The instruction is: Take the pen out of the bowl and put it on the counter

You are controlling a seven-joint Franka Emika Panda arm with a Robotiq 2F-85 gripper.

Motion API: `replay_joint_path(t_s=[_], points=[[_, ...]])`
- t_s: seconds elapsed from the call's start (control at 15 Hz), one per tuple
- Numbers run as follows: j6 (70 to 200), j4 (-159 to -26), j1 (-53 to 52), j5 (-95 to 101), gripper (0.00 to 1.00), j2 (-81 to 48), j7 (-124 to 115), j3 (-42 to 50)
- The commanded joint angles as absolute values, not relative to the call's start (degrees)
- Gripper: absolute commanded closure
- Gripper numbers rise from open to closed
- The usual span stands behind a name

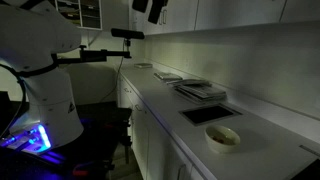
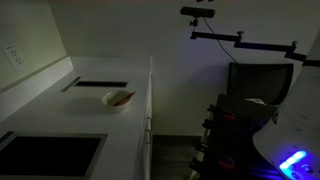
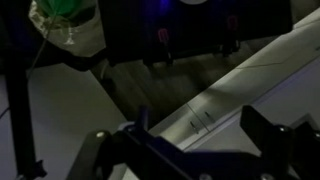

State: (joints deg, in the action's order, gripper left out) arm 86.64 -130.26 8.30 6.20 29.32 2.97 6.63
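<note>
Long pale counter (image 1: pixel 170 100) over white cabinet fronts (image 1: pixel 150 135). Cream-white bowl (image 1: pixel 222 137) stands upright near front edge, just beside dark rectangular recess (image 1: pixel 210 114). Stacked flat pale papers (image 1: pixel 200 90) lie farther along, against wall side.

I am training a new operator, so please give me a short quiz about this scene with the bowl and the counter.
1. True or false: the bowl stands on the counter, near the dark recess.
2. Fill in: the pen lies in the ____.
3. In the wrist view, the end effector is: A) shut on the pen, B) open and empty, C) inside the bowl.
Key: 1 true; 2 bowl; 3 B.
</note>
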Motion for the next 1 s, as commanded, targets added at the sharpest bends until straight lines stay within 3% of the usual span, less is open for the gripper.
replay_joint_path(t_s=[0.0,0.6,0.93], points=[[86.5,-130.1,7.7,6.4,0.00,29.3,2.8,7.1],[86.5,-130.1,7.7,6.4,0.00,29.3,2.8,7.1],[94.1,-130.2,4.5,2.2,0.00,22.3,2.4,5.4]])
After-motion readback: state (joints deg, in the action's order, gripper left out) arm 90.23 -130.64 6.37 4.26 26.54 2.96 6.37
